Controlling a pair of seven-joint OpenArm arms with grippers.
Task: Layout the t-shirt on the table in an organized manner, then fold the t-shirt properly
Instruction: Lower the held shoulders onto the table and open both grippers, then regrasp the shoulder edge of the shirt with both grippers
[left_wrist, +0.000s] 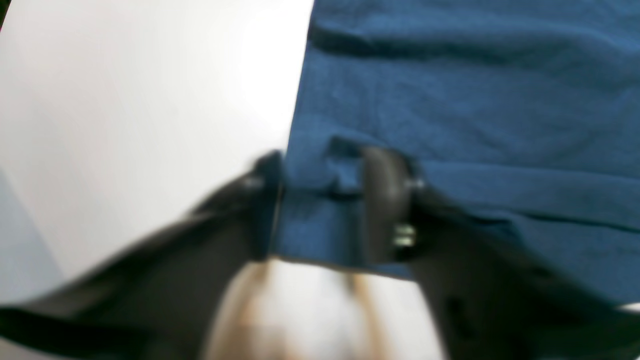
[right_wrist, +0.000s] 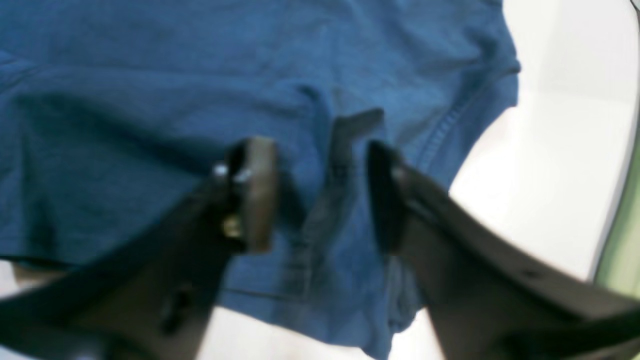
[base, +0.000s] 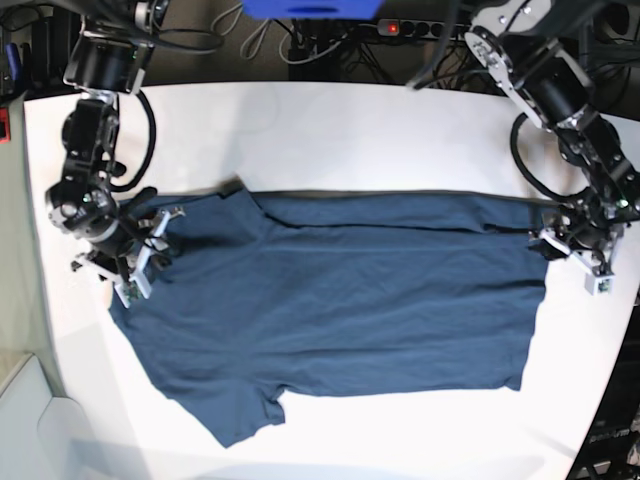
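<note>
Base view: t-shirt flat on table; both pincers wide, holding nothing.

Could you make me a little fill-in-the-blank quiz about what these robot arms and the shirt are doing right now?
1. The t-shirt lies spread on the ____ table.
2. The t-shirt's colour is dark ____.
3. The jaws of the left gripper stand ____, astride the t-shirt's edge.
4. The right gripper hovers over the t-shirt with its jaws ____.

Missing words: white; blue; open; open
</note>
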